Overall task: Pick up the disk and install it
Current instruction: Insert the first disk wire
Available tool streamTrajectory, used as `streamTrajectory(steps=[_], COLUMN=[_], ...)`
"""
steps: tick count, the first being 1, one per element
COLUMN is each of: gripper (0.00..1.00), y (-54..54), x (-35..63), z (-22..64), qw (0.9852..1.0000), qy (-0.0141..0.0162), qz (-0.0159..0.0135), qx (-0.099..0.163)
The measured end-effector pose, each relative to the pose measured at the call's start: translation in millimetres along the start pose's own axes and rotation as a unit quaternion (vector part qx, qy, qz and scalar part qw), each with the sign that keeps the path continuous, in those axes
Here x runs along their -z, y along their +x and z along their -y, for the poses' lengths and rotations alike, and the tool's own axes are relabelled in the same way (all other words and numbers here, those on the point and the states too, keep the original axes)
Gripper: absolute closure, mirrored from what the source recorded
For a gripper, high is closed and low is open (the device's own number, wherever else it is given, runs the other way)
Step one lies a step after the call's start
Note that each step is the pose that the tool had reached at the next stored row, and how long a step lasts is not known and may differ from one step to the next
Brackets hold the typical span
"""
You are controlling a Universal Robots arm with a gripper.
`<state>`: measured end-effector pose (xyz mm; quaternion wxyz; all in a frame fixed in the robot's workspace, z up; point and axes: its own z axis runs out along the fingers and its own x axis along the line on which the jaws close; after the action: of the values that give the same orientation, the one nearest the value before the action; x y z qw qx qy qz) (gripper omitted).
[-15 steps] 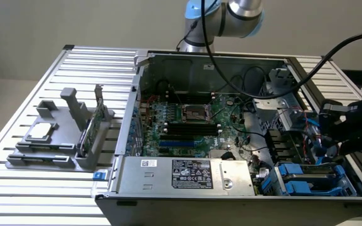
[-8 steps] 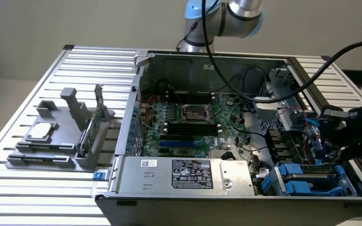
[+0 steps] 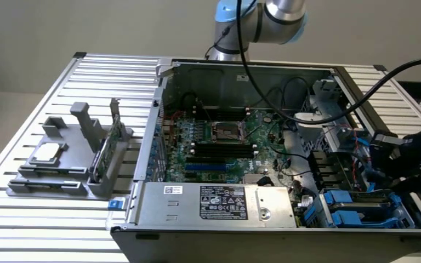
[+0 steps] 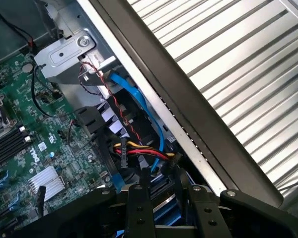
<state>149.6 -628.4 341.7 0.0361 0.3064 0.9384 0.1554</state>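
My gripper [image 4: 165,187] hangs over the drive bay [image 3: 358,207] in the corner of the open computer case, at the exterior view's lower right. In the wrist view its two black fingers [image 4: 139,203] stand apart, and blue and silver parts of the drive bay show below through the gap between them. No disk is held between the fingers. In the exterior view the gripper [image 3: 404,178] is a black mass just above the bay's blue rails. There I cannot tell the disk apart from the bay's own blue parts.
Blue, red, yellow and black cables [image 4: 139,146] run close under the fingers. The case wall [image 4: 188,119] lies right beside them. The motherboard [image 3: 225,142] and the power supply [image 3: 218,204] fill the case. A grey stand [image 3: 72,159] with a square chip and an upright card sits on the slatted table [image 3: 20,219].
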Motion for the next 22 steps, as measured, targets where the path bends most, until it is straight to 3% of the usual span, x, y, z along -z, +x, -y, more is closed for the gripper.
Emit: streamTrajectory(steps=[4,5,11,13,14,16,22], gripper=[0.65,0.58,0.58,0.6,0.67,0.67,0.7], y=[-1.2,-1.3,-2.3,-2.2,-2.3,-2.3,-2.3], x=[-2.2,-2.2,-1.8,-1.8,-1.8,-1.9,-2.2], z=[2.4,2.6,3.8,3.9,3.9,4.0,4.0], qw=[0.9999,0.9999,0.9996,0.9995,0.9994,0.9991,0.9971], qy=[0.0011,0.002,0.0083,0.0097,0.0107,0.0127,0.0162], qz=[0.0022,0.0012,-0.0075,-0.0089,-0.0094,-0.0105,-0.0067], qx=[-0.012,-0.015,-0.026,-0.03,-0.033,-0.04,-0.074])
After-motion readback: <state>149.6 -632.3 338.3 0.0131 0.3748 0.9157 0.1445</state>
